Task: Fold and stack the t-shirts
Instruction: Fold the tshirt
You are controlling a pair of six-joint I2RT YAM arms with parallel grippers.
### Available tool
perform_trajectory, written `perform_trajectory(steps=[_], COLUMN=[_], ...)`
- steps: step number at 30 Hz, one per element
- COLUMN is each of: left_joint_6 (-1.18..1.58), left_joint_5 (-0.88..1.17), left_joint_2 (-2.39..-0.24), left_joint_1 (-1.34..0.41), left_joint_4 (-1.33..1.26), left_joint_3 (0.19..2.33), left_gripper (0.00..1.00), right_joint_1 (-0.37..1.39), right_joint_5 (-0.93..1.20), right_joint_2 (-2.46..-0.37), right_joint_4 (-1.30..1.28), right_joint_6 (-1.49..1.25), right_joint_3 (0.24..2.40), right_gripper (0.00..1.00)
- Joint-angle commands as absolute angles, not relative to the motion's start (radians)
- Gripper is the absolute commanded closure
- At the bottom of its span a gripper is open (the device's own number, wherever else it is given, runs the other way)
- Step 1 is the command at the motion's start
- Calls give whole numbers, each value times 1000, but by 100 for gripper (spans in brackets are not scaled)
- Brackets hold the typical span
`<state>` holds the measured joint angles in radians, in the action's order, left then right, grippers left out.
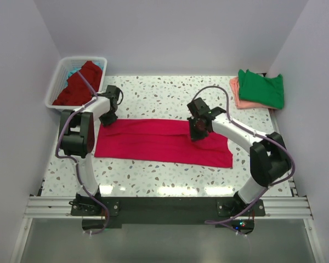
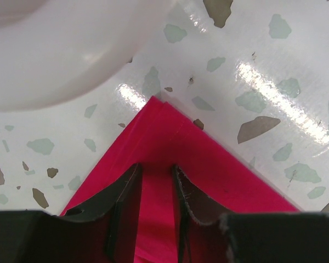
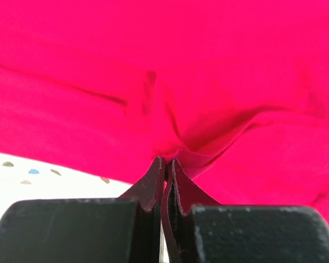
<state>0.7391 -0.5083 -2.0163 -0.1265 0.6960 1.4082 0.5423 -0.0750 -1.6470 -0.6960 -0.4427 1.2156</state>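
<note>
- Across the middle of the speckled bench [image 1: 153,93], a crimson-pink t-shirt [image 1: 164,143], folded into one long flat band running from the left side to the right.
- At the band's far left corner, the left pincer [image 2: 156,170], jaws apart, fingertips down on the cloth with a strip of it between them.
- Over the middle of the band's width, right of centre, the right pincer [image 3: 167,161], clenched on a puckered pinch of the crimson-pink t-shirt.
- At the bench's far left corner, a white slatted basket [image 1: 57,82] with a dark red t-shirt [image 1: 79,82] heaped inside.
- At the far right corner, a green t-shirt [image 1: 261,87] folded on top of a salmon-pink t-shirt [image 1: 238,98].
</note>
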Motion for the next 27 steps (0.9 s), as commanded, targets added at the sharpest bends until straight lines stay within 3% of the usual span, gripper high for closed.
perform_trajectory(steps=[1,4,8,13,18,21,27], left_joint_6=[726,726,726,727,724,721,710], left_joint_5=[-502,-503,-502,-495,-494,-485,-472], left_joint_2=[-2019,-2019,-2017,-2013,-2005,-1997,-1983], left_joint_1=[-117,-115,-117,-117,-117,-118,-123], left_joint_4=[686,686,686,683,684,678,673], left_joint_3=[1402,1399,1401,1404,1399,1393,1387], left_gripper=[67,67,67,68,68,68,68], right_joint_1=[578,600,606,606,586,531,451], right_joint_5=[-3,35,58,-87,-339,-342,-321], right_joint_2=[-1598,-1560,-1519,-1476,-1529,-1578,-1709], right_joint_4=[-779,-799,-828,-859,-897,-816,-640], right_joint_6=[-480,-491,-496,-488,-549,-542,-445], right_joint_3=[1166,1141,1140,1166,1207,1197,1259], right_gripper=[96,91,69,62,64,70,71])
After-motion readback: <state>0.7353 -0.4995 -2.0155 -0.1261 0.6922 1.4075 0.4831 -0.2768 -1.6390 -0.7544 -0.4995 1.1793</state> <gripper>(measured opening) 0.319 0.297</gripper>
